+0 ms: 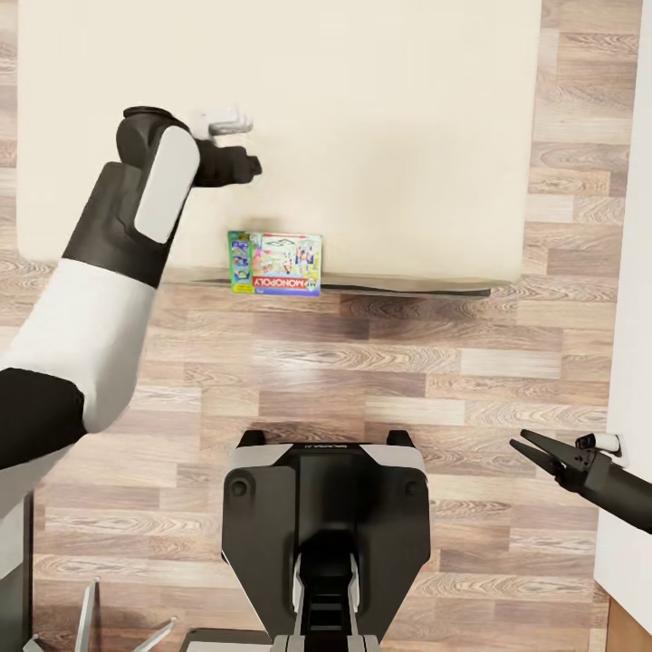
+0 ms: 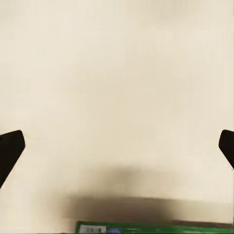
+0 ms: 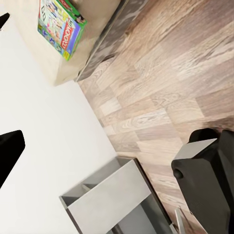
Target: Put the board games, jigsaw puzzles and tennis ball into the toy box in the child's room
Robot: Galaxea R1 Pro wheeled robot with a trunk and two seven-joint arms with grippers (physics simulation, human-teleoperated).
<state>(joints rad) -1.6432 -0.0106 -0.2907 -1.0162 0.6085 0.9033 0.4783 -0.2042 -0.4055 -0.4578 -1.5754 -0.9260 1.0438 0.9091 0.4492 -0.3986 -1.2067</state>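
A multicoloured board game (image 1: 276, 263), a printed box reading "MONOPOLY", lies flat at the near edge of the bed (image 1: 389, 136) with its plain beige mattress. My left gripper (image 1: 246, 167) hovers over the mattress just beyond the box and a little to its left. In the left wrist view my left gripper (image 2: 117, 151) is open, with bare mattress between its tips and the box's green edge (image 2: 146, 228) close by. My right gripper (image 1: 523, 442) hangs low over the floor at the right, open and holding nothing. The right wrist view catches the board game (image 3: 61, 24) on the bed's near edge.
Wood-plank floor (image 1: 380, 362) runs between my base (image 1: 326, 516) and the bed's dark frame (image 1: 407, 290). A white surface (image 1: 634, 272) stands along the right edge, close beside my right arm. A grey open-fronted unit (image 3: 112, 195) shows by the white surface in the right wrist view.
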